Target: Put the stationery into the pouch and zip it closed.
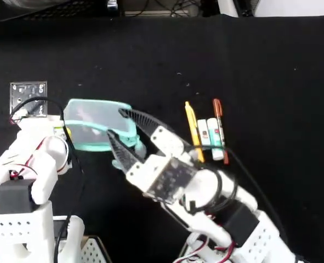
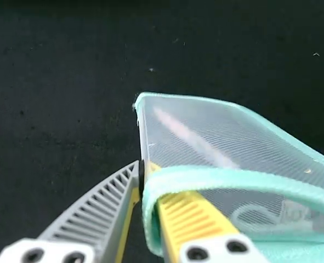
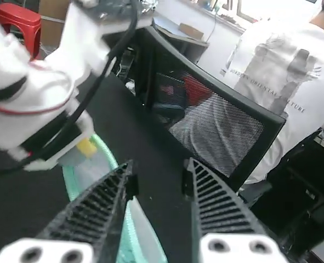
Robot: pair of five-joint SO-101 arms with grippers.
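Pouch point(image 1: 96, 119) above black table point(image 1: 249, 49), left jaws clamping its rim, right jaws apart, mesh chair point(image 3: 222, 126) beyond.

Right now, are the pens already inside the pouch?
No, the yellow pen and the brown pen lie outside, beside the pouch.

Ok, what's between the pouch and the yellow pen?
High view: the right pincer, open at the pouch edge, then bare table up to the yellow pen.
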